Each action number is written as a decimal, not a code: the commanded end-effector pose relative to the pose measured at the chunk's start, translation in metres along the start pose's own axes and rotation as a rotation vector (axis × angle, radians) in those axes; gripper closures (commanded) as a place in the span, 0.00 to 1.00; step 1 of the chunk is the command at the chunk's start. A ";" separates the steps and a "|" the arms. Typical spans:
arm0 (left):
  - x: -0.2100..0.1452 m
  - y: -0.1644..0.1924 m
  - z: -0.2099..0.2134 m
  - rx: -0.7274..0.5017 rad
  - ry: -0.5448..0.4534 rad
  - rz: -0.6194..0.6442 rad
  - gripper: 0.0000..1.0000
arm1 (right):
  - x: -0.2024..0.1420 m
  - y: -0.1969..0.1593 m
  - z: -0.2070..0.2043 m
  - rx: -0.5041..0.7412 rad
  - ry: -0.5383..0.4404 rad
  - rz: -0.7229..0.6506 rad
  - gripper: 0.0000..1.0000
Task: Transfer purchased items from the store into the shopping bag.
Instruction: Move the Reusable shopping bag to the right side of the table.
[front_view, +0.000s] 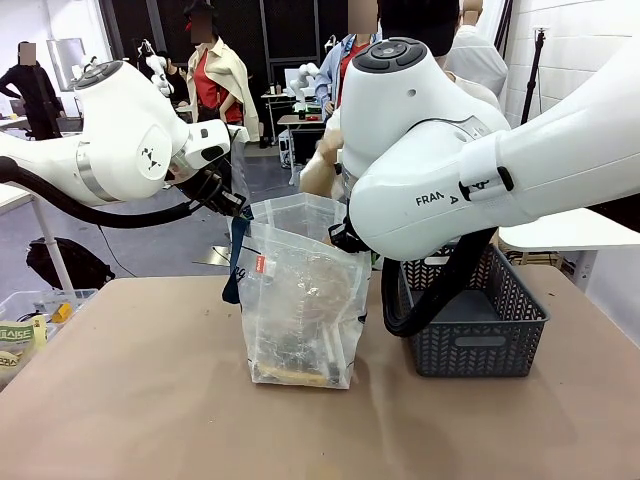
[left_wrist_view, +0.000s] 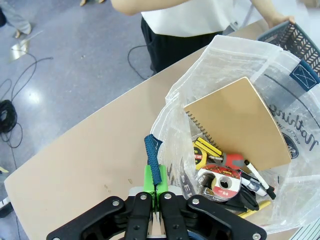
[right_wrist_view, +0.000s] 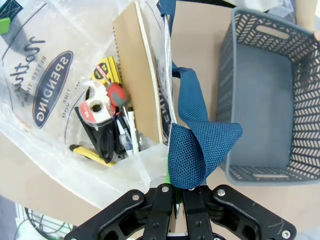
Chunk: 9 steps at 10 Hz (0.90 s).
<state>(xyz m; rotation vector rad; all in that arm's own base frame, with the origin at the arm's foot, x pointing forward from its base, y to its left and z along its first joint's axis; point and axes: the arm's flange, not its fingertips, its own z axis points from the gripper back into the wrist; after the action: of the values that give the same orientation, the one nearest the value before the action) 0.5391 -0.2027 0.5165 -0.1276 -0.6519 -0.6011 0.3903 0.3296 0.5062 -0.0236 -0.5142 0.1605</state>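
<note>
The tan table (front_view: 130, 400) carries everything. On the right arm (front_view: 560, 150), large in the front view, we can read "FRAN". The left arm (front_view: 120, 140) comes in from 9 o'clock. The bag (front_view: 300, 300) stands upright in the middle of the table, and the basket (front_view: 480, 340) stands just beside it at 3 o'clock. From the front the bag shows a small red tag (front_view: 261, 264), but what is inside is only a blur behind the frosted plastic.

The wrist views look down into the bag. In the right wrist view the black oval logo (right_wrist_view: 52, 87) reads "SPENDING". In the left wrist view a script word near 3 o'clock is perhaps "Nothing". The items (right_wrist_view: 107, 115) lie inside the bag: a tan spiral notebook (left_wrist_view: 240, 125) leaning on the wall, a yellow tape measure (left_wrist_view: 205, 150), a tape roll (left_wrist_view: 222, 184) and markers (left_wrist_view: 257, 177). The right wrist view adds a yellow cutter (right_wrist_view: 90, 154) and the grey floor of the basket.

The left gripper (left_wrist_view: 155, 182) has its green pads (left_wrist_view: 148, 180) pressed together on a navy strap (left_wrist_view: 154, 155). The right gripper (right_wrist_view: 175, 187) is clamped on the second strap (right_wrist_view: 200, 145), which folds over at 12 o'clock from its fingers.
</note>
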 end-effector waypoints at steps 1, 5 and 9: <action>0.000 0.003 0.002 0.003 -0.002 0.005 1.00 | -0.001 0.000 -0.001 -0.002 0.004 -0.006 1.00; 0.000 0.003 0.002 0.003 -0.002 0.005 1.00 | -0.001 0.000 -0.001 -0.002 0.004 -0.006 1.00; 0.005 0.005 -0.002 -0.102 0.016 0.007 1.00 | -0.002 0.014 0.004 0.021 -0.009 0.089 1.00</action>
<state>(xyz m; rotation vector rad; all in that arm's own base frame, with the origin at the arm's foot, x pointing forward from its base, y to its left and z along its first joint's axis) 0.5390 -0.2062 0.5161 -0.1583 -0.6392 -0.5986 0.3866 0.3356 0.5081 -0.0248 -0.5191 0.1966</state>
